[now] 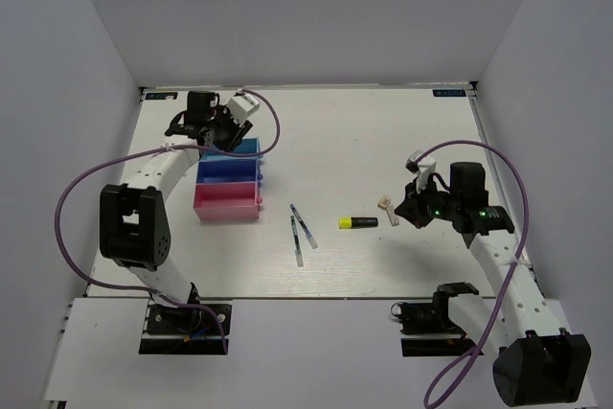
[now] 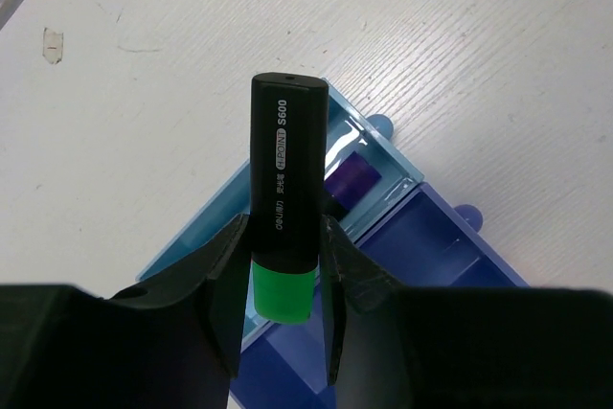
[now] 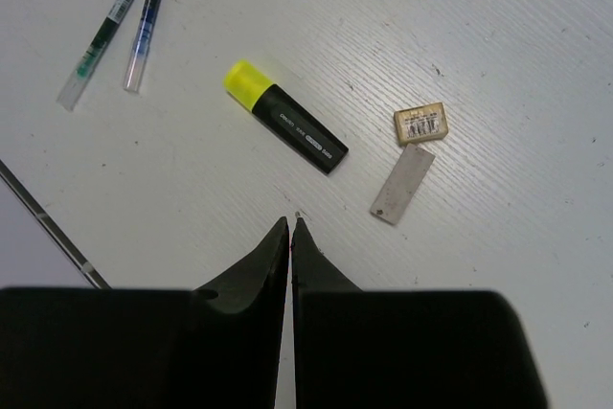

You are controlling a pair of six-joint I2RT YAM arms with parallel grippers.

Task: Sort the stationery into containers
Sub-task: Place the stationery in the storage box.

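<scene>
Grasping the green highlighter (image 2: 284, 170) near its coloured end, the left gripper (image 2: 280, 237) has a finger pressed against each side of the black barrel. The highlighter tilts toward the wrist camera, flat black end nearest it and green end farther off. It hangs over the light blue tray (image 2: 196, 241), at the far left of the desk (image 1: 383, 141).

A purple highlighter (image 2: 356, 177) lies inside that tray, partly hidden behind the held barrel. The dark blue tray (image 2: 431, 237) sits right against the light blue one. In the top view the pink tray (image 1: 227, 200) completes the row on the near side, so the three trays stand side by side, touching.

Over on the right, the right gripper (image 3: 290, 222) is clenched with its jaws pressed together and nothing between them. It hangs well above the bare desk. The yellow highlighter (image 3: 285, 129) lies flat on the desk just beyond its tips.

To the right of that, the small cream piece (image 3: 420, 123) rests beside a pale grey strip (image 3: 402, 184), their corners almost meeting. Farther left, the green pen (image 3: 105, 31) and blue pen (image 3: 146, 21) lie close together, their capped ends nearly touching and their clear ends apart.
</scene>
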